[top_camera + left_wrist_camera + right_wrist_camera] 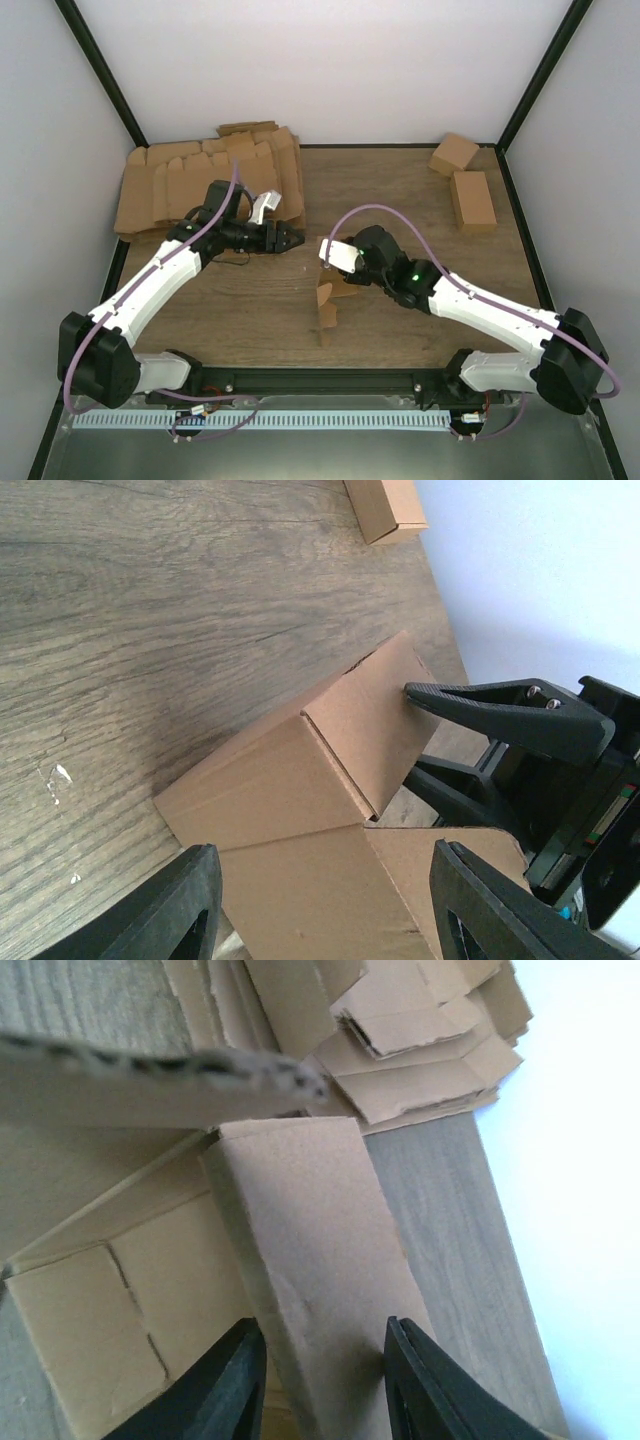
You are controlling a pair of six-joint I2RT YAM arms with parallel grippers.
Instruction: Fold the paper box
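The paper box (328,296) is a brown cardboard piece, partly folded, at the table's middle. In the left wrist view (290,780) one wall stands raised and a flat flap lies towards me. My left gripper (293,240) is open and empty, just left of the box; its jaws (335,905) stand wide over the near flap. My right gripper (336,272) is at the box's top edge. In the right wrist view its jaws (322,1380) straddle a folded-over wall (310,1230) and are closing on it. One of its fingers (490,710) touches the raised wall.
A big pile of flat cardboard blanks (200,180) lies at the back left, also showing in the right wrist view (420,1040). Two finished small boxes (454,153) (472,200) sit at the back right. Black frame posts and white walls bound the table.
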